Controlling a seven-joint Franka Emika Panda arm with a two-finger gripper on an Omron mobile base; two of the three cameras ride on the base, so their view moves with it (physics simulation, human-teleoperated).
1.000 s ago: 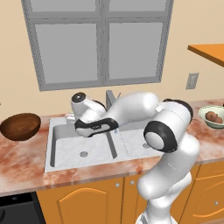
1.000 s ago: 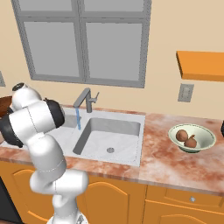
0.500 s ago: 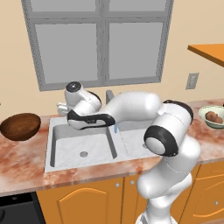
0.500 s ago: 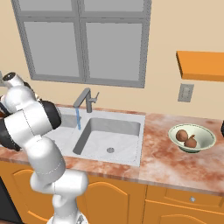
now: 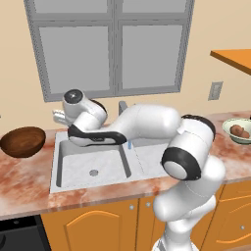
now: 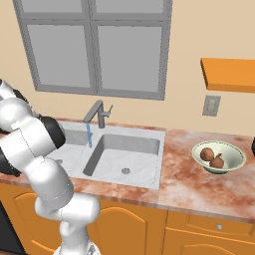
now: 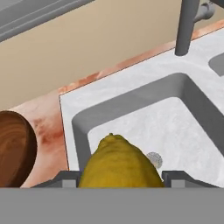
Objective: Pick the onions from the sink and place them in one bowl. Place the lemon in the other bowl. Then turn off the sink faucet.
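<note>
Reddish marbled counter [image 6: 189, 182] under a grey-framed window [image 5: 115, 46]. Gripper [image 7: 120, 177] clamped on the yellow-olive lemon [image 7: 119, 165] over the light-grey marbled sink's [image 7: 70, 105] left basin, near the dark brown wooden bowl [image 5: 22, 141] at the counter's left end.

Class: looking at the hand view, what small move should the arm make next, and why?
Probably carry the lemon sideways toward the dark wooden bowl. The pincer grips the lemon over the sink basin, and the bowl sits off to one side on the counter.
</note>
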